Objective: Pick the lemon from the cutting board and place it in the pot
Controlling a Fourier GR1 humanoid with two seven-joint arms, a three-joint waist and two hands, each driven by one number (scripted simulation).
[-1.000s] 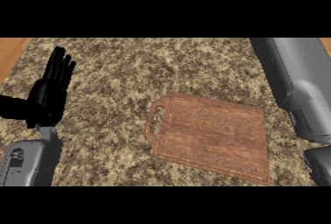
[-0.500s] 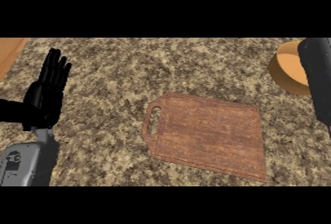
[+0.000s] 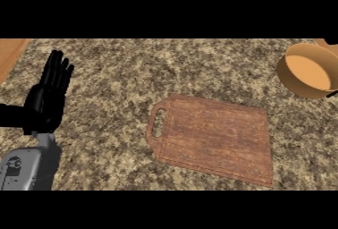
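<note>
From my remote station, the left hand (image 3: 48,96) rests spread, fingers up, at the counter's (image 3: 132,67) left, the right hand is out of view, and no lemon shows on the cutting board (image 3: 214,138) or in the pot (image 3: 309,71); I'd expect it small, light and firm, cupped around its middle.

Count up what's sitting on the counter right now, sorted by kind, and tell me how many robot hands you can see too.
Cutting board: 1
Pot: 1
Lemon: 0 in view
Hand: 1, the left hand, open at the left edge
Total: 3
</note>
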